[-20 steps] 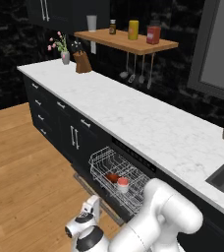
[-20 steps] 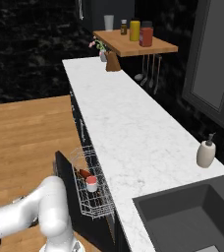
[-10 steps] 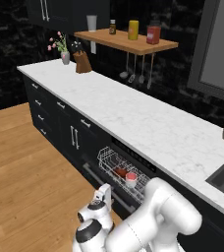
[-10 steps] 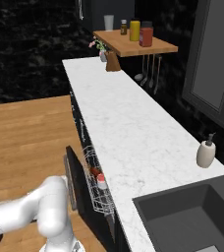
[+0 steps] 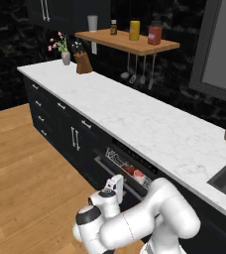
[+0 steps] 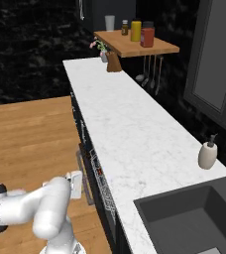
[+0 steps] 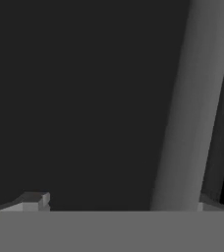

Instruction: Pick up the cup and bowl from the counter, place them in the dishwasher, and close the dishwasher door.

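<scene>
The dishwasher door [image 5: 105, 168] stands tilted up, nearly shut, with a narrow gap at its top under the white marble counter [image 5: 135, 119]. Through that gap I see the white wire rack [image 5: 120, 162] holding the reddish-brown bowl [image 5: 129, 169] and the pale cup [image 5: 139, 175] beside it. My gripper [image 5: 115, 186] is low in front of the door, pressed against its outer face. In the hand view the gripper [image 7: 119, 202] is open, facing the black panel with the grey bar handle [image 7: 192, 98] running past its right fingertip. From the right, the gripper [image 6: 75, 184] sits against the door [image 6: 83, 163].
Black drawers with silver handles [image 5: 55, 114] line the cabinets left of the dishwasher. A wooden shelf [image 5: 130, 42] holds jars and a tumbler. A knife block [image 5: 83, 62] and flower vase [image 5: 65, 57] stand at the counter's far end; a soap bottle [image 6: 207, 155] and sink [image 6: 194, 218] are near.
The dishwasher door has swung up from about half open to almost shut, and the rack has gone in with it. My open gripper rose with the door, pushing on it.
</scene>
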Available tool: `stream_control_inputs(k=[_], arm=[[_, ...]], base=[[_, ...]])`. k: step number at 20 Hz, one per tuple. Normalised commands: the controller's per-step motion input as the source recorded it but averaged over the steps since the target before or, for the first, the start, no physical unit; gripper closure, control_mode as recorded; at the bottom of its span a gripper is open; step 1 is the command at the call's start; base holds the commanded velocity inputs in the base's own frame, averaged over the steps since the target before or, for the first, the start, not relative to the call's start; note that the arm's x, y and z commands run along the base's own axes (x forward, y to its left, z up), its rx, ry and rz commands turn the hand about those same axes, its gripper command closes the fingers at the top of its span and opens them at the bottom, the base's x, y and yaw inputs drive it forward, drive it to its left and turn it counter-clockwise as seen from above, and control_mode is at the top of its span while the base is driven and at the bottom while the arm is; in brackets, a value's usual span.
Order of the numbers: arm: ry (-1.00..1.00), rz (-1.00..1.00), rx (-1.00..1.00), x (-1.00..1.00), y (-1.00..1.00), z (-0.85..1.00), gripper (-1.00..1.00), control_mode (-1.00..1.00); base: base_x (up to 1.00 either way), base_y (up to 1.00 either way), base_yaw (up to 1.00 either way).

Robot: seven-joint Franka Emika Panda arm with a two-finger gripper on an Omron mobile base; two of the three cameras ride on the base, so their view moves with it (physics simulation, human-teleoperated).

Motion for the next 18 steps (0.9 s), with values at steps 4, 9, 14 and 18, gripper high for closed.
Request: stream_control_inputs(k=[4, 9, 14, 18], arm=[[-0.08, -0.23, -0.01, 0.51, -1.00, -1.00, -1.00, -1.00], [-0.07, -0.25, -0.05, 0.69, -1.00, -1.00, -1.00, -1.00], [-0.07, -0.24, -0.04, 0.63, -1.00, -1.00, -1.00, -1.00], [-0.09, -0.21, -0.03, 0.50, -1.00, -1.00, -1.00, -1.00]], base=[[0.00, 0.00, 0.00], [0.00, 0.00, 0.00], [0.00, 0.00, 0.00], [0.00, 0.00, 0.00]])
